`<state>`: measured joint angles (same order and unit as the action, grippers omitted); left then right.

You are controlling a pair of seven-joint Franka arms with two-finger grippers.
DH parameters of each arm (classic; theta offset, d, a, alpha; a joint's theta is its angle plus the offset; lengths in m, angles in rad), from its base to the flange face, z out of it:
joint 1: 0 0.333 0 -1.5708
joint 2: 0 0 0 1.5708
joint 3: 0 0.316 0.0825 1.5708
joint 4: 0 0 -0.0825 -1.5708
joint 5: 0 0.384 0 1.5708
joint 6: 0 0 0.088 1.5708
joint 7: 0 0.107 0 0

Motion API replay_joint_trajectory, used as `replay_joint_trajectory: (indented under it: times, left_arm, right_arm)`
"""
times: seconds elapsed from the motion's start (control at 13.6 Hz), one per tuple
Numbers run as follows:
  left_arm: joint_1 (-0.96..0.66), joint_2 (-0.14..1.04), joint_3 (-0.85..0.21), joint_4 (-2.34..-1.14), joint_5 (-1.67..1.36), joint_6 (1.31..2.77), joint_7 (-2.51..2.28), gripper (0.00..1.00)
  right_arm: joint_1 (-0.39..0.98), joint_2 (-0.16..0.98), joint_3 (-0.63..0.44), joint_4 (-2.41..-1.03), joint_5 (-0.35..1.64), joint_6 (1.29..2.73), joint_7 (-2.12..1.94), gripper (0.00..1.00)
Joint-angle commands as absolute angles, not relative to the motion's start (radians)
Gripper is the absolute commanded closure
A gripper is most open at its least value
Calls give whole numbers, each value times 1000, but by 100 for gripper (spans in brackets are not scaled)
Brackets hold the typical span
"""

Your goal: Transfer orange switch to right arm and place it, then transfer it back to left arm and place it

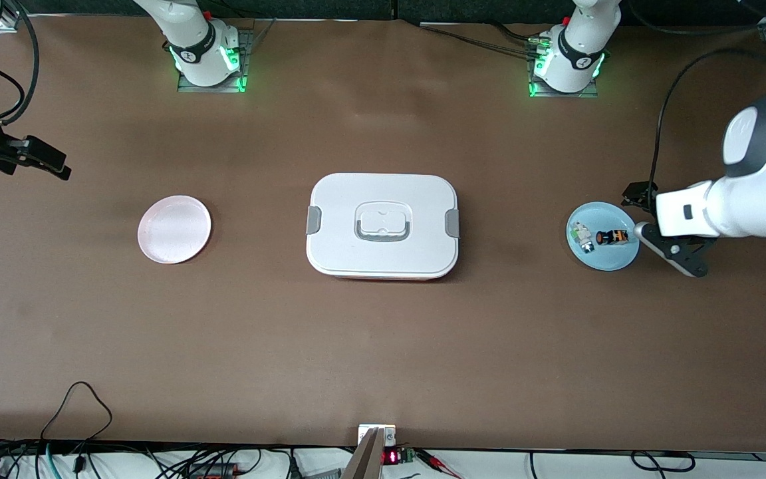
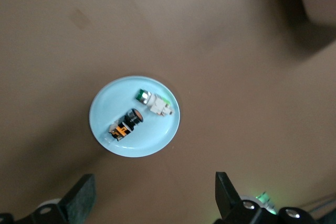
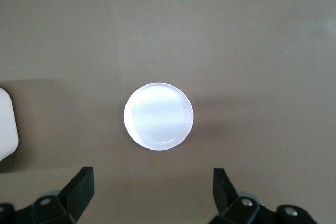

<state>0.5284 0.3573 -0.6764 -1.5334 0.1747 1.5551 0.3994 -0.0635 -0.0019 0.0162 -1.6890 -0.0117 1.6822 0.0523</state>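
The orange switch (image 1: 612, 237) lies on its side on the blue plate (image 1: 617, 263) at the left arm's end of the table, and you can see it there beside the white-and-green part (image 1: 582, 237), the two close together but apart. In your left wrist view the switch (image 2: 126, 124) shows its black body with orange bands and a bit of metal at one end, while the white-and-green part (image 2: 154, 103) lies slantwise next to it on the same plate (image 2: 105, 103). Your left gripper (image 1: 655, 229) hangs at the edge of the blue plate, on the side away from the box, its fingers spread wide and holding nothing; in its own camera the two fingertips (image 2: 81, 195) stand well apart with the plate between and ahead of them. The box (image 1: 383, 225) sits shut in the middle of the table, latches on both short sides, between the blue plate and the pink plate (image 1: 174, 229). The pink plate lies toward the right arm's end and carries nothing. Your right gripper (image 1: 30, 159) waits up in the air at that end of the table, out past the pink plate, its fingers (image 3: 81, 187) also spread wide and empty, with the pink plate (image 3: 158, 116) in view below them and a corner of the box (image 3: 7, 124) at the frame's edge.
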Motion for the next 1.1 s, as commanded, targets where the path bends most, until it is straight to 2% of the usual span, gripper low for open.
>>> replay_joint_trajectory:
  times: [0.0,0.15,0.22,0.37,0.44,0.59,0.74,0.96,1.03]
  left_arm:
    - [529,365,-677,-1424,151,1507,322,0]
    - [500,290,-626,-1404,65,1483,289,0]
    - [439,250,-529,-1404,31,1471,279,0]
    - [211,160,-224,-1416,-67,1448,269,0]
    - [155,126,-156,-1436,-74,1442,252,0]
    - [121,85,-124,-1442,-74,1419,159,0]
    - [8,22,-43,-1494,-66,1411,-30,0]
    - [-28,-73,-29,-1613,-58,1417,-84,0]
    - [-29,-81,-29,-1615,-57,1417,-84,0]
  right_arm:
    - [-87,6,35,-1666,-8,1661,34,0]
    - [-86,6,37,-1666,-9,1660,31,0]
    - [-87,6,37,-1666,-8,1660,34,0]
    - [-83,3,40,-1666,-8,1660,31,0]
    - [-83,2,43,-1666,-11,1660,29,0]
    - [-63,0,44,-1664,-14,1651,31,0]
    - [-48,2,44,-1664,-11,1649,40,0]
    - [-51,2,43,-1664,-8,1649,29,0]
    - [-51,0,38,-1664,-8,1646,15,0]
